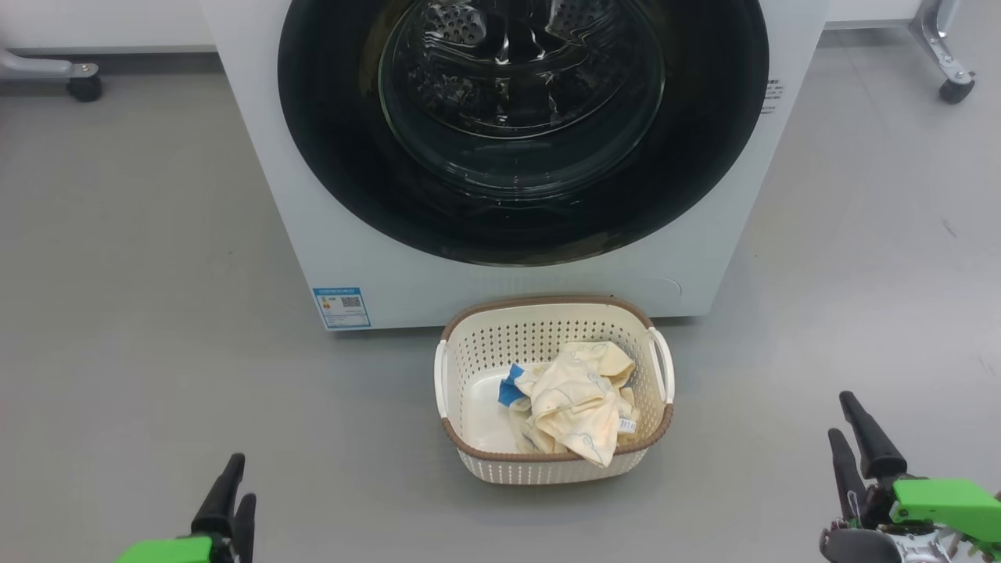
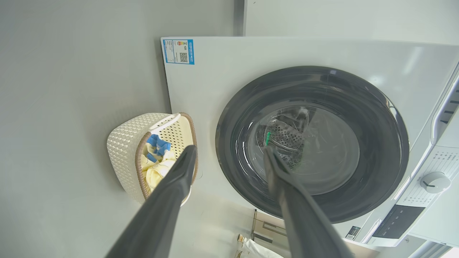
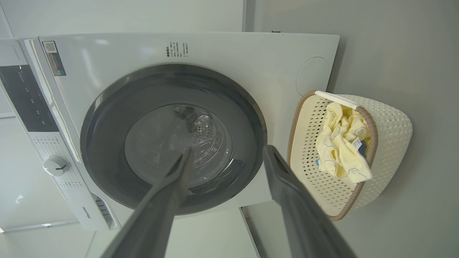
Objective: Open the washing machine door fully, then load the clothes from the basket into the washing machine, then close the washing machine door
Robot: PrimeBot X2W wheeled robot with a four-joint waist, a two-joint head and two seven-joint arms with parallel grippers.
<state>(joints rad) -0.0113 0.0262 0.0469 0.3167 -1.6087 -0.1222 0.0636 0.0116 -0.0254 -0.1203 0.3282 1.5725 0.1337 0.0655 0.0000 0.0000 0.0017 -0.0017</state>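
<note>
Nothing done yet: washing machine door (image 1: 522, 117) shut, clothes (image 1: 575, 403) in basket (image 1: 500, 336), left pincer (image 1: 242, 478) and right pincer (image 1: 841, 414) spread open, empty; all steps remain.

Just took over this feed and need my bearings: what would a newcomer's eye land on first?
The big glossy black washing machine door, shut, sits at the top centre of the head view on the white washing machine. Just below it, on the grey floor, stands the cream basket with pale-yellow clothes heaped inside. The left pincer and right pincer are open and empty at the bottom corners.
</note>
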